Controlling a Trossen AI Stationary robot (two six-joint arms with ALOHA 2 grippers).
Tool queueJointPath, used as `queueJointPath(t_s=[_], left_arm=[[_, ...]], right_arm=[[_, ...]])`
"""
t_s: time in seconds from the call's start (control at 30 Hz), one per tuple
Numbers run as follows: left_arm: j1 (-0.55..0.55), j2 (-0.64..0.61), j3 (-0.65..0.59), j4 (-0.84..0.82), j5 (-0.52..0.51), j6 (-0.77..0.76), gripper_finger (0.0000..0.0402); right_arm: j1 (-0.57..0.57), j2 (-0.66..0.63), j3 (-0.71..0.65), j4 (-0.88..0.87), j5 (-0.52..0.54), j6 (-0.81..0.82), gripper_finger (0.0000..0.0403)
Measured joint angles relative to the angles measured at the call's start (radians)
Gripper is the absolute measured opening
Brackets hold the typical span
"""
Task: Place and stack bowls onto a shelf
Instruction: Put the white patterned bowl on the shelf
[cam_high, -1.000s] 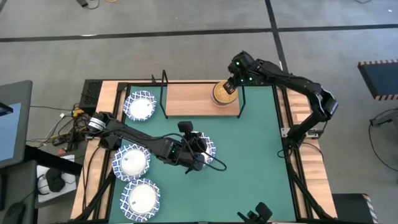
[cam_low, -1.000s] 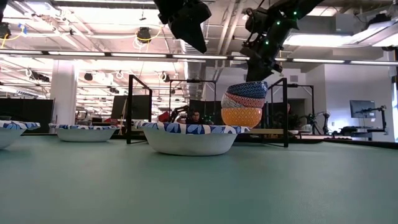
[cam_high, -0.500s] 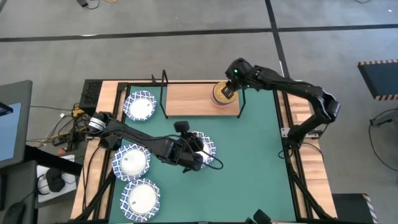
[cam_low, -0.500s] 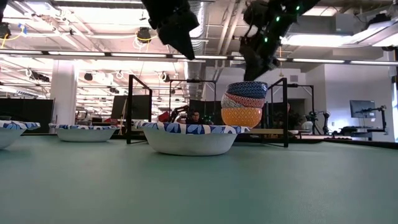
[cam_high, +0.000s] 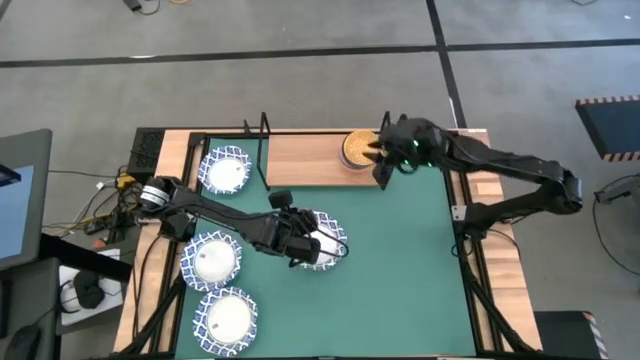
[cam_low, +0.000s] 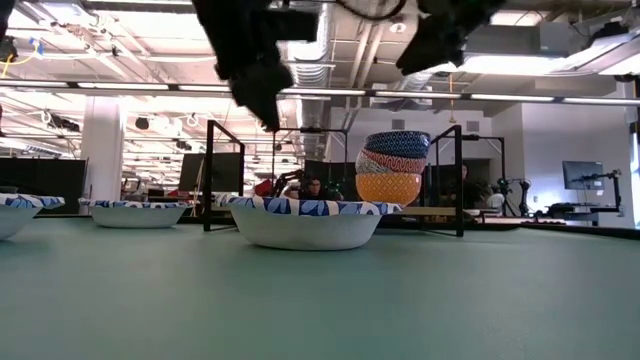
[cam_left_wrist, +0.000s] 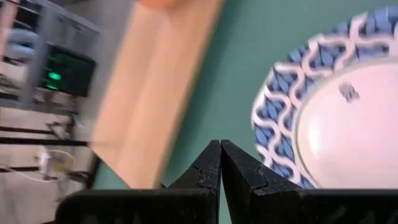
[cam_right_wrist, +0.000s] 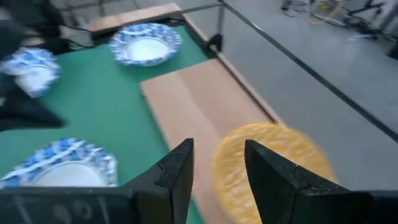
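Note:
Several small bowls stand stacked (cam_high: 358, 148) on the right end of the light-wood shelf (cam_high: 310, 160); the low view (cam_low: 392, 165) shows the orange-yellow one at the bottom and a dark one on top. A large white bowl with a blue lattice rim (cam_high: 325, 242) sits on the green mat at the centre. Three more large bowls (cam_high: 224, 170) (cam_high: 210, 258) (cam_high: 228, 315) sit along the left side. My left gripper (cam_left_wrist: 221, 149) is shut and empty, in the air above the centre bowl's left rim (cam_low: 262, 100). My right gripper (cam_right_wrist: 217, 149) is open and empty, just right of the stack (cam_high: 381, 163).
The shelf's black wire end supports (cam_high: 263, 150) (cam_high: 386, 150) stand up at both ends of the board. The board's left and middle parts are bare. A black box (cam_high: 146, 150) and cables lie at the table's far left corner.
My right gripper has drawn back from the top of the bowl stack, going up and toward the table's near side. The stack stays on the shelf. My left gripper has gone toward the table's left edge across the centre bowl and has come down a little.

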Motion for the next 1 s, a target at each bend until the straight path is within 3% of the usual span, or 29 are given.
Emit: queueJointPath(t_s=[0.2,0.37,0.53,0.8,1.0], left_arm=[[0.123,-0.065,-0.113,0.108,0.238,0.056,0.0002],[0.267,-0.085,-0.201,0.259,0.542,0.116,0.0012],[0.381,-0.08,-0.256,0.374,0.785,0.149,0.0065],[0.425,-0.077,-0.268,0.424,0.954,0.189,0.0171],[0.405,-0.031,-0.268,0.425,1.005,0.16,0.0181]], right_arm=[[0.093,-0.119,-0.191,0.187,-0.021,0.06,0.0168],[0.104,-0.165,-0.194,0.306,-0.021,0.03,0.0168],[0.123,-0.196,-0.193,0.334,-0.021,0.025,0.0168],[0.196,-0.141,-0.195,0.257,-0.018,0.004,0.0168],[0.207,-0.102,-0.194,0.338,-0.015,-0.016,0.0168]])
